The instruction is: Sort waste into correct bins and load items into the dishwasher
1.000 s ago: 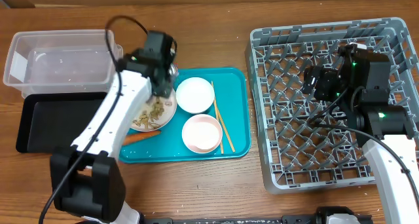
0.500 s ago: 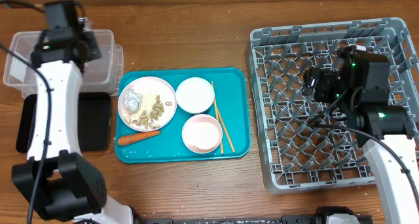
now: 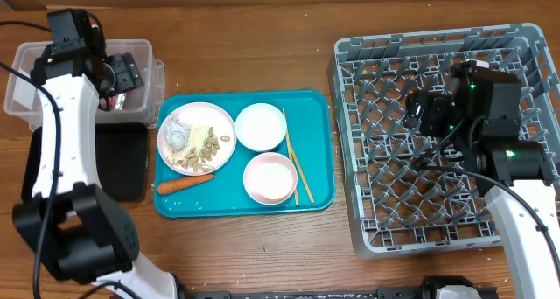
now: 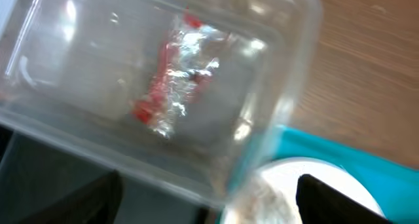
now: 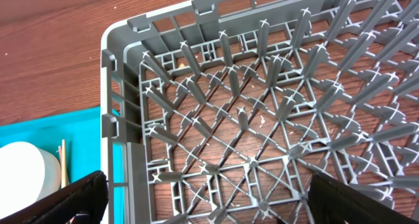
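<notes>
The shiny red wrapper [image 4: 173, 73] lies loose on the floor of the clear tub [image 4: 78, 60]. My left gripper [image 3: 122, 74] hangs over that tub's right end, jaws wide apart and empty. On the teal tray [image 3: 320, 150] sit the plate [image 3: 197, 124] with a tissue [image 3: 175, 135] and rice [image 3: 206, 146], two bowls [image 3: 261, 127] [image 3: 269, 177], the chopsticks [image 3: 297, 163] and a carrot [image 3: 185, 184]. My right gripper [image 3: 420, 111] is open and empty above the grey dish rack [image 3: 437, 203].
The black tray [image 3: 127, 163] lies in front of the clear tub [image 3: 22, 72], partly under my left arm. In the right wrist view the rack's [image 5: 262, 119] left wall stands close beside the teal tray [image 5: 39, 132].
My left arm swung from the plate to over the clear tub. Its jaws opened, and the red wrapper now lies in the tub. The right arm has not moved.
</notes>
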`<state>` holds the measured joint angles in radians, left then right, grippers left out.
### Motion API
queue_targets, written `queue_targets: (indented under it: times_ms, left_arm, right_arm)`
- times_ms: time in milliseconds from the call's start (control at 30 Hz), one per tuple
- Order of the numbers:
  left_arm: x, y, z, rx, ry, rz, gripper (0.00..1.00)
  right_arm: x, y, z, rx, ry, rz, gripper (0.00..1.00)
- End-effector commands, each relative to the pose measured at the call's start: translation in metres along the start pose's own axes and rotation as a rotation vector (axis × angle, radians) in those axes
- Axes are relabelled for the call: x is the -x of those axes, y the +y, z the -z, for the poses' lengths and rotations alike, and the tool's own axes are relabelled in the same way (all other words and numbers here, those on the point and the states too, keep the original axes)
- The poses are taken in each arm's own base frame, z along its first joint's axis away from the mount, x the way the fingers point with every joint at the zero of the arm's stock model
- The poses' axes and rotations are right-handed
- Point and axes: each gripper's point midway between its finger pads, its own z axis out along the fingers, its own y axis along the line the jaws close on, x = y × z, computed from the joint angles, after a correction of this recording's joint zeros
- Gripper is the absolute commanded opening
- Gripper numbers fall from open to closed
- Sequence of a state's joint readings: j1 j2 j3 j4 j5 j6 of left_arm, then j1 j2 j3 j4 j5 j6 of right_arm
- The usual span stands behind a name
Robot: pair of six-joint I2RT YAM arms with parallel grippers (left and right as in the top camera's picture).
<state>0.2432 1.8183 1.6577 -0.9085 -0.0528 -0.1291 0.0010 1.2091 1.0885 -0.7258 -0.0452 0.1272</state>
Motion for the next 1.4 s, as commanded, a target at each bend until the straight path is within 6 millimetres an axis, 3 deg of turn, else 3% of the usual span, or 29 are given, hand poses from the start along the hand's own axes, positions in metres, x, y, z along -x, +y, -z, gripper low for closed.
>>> queue_targets:
  times_ms: [0,133,300,467,600,867,933,1067,1200,1267,1367]
  left_arm:
    - [-0.003,-0.053,0.063,-0.188,-0.044,-0.083,0.87]
    - [-0.051,-0.08,0.061,-0.227,0.126,-0.147,0.86]
    - [-0.098,-0.088,0.035,-0.16,0.294,-0.214,0.81]
    - [-0.119,-0.075,0.002,-0.026,0.373,-0.185,0.86]
    - [-0.133,-0.067,-0.027,0.043,0.444,-0.196,0.83]
    - [-0.139,-0.059,-0.063,0.124,0.469,-0.208,0.84]
    - [-0.139,-0.06,-0.072,0.123,0.467,-0.208,0.77]
    - [-0.144,-0.06,-0.079,0.128,0.486,-0.211,0.41]
    - [-0.143,-0.06,-0.079,0.126,0.484,-0.219,0.24]
    - [-0.142,-0.06,-0.077,0.124,0.488,-0.231,0.04]
    - [-0.138,-0.058,-0.066,0.129,0.504,-0.235,0.04]
  right_arm:
    - [0.013,0.005,0.008,0.012,-0.039,0.001,1.0]
    - [0.013,0.005,0.008,0.012,-0.039,0.001,1.0]
    - [0.013,0.005,0.008,0.012,-0.039,0.001,1.0]
    - [0.013,0.005,0.008,0.012,-0.039,0.001,1.0]
    - [0.013,0.005,0.008,0.012,-0.037,0.001,1.0]
    - [0.008,0.004,0.008,0.007,-0.016,0.0,1.0]
    - [0.008,0.004,0.008,0.007,-0.016,0.0,1.0]
    - [0.007,0.004,0.008,0.007,-0.013,0.0,1.0]
    - [0.005,0.003,0.008,0.005,-0.004,-0.001,1.0]
    - [0.004,0.003,0.008,0.005,-0.004,-0.001,1.0]
    - [0.004,0.003,0.008,0.004,-0.004,-0.001,1.0]
